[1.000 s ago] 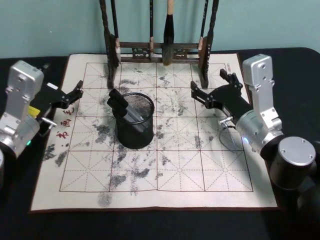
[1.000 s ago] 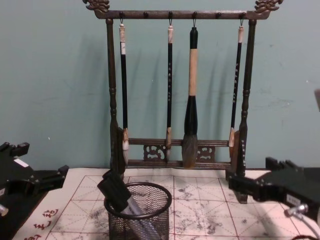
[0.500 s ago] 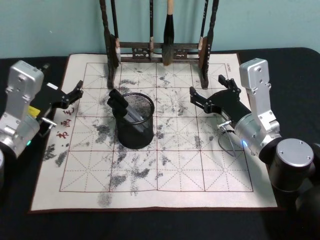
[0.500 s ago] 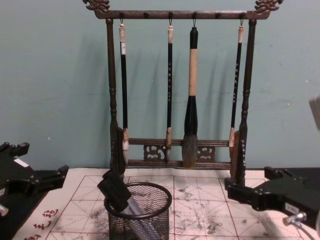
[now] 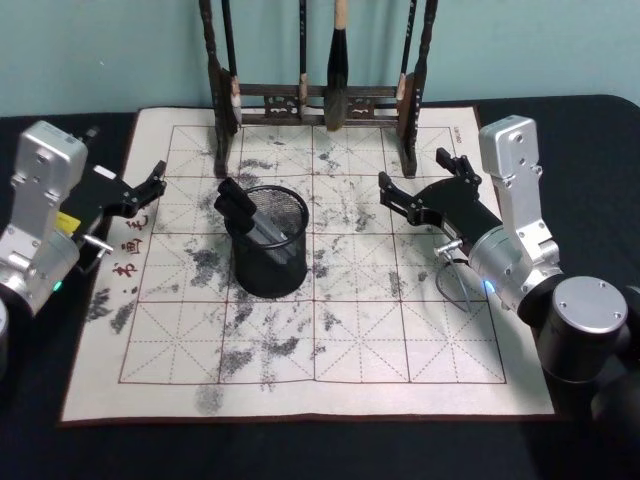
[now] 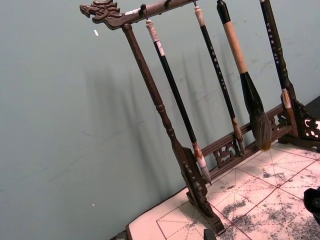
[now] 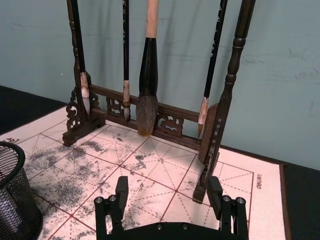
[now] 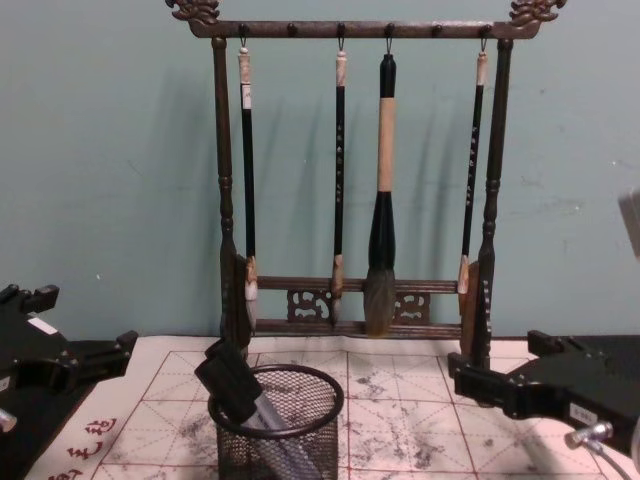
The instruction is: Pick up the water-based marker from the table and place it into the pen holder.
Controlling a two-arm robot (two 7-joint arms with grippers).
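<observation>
the stubby black-capped, grey-barrelled water-based marker [image 5: 243, 213] leans inside the round black wire-mesh pen holder [image 5: 271, 262], centre-left of the head view; light, stiff, slick, best gripped mid-barrel. right gripper [image 5: 420, 180] and left gripper [image 5: 153, 179] stand apart, empty.

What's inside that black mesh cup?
A marker with a black cap leans inside the mesh cup, its cap poking over the rim. Its lower end shows only dimly through the mesh, and the cup's bottom is hidden.
</observation>
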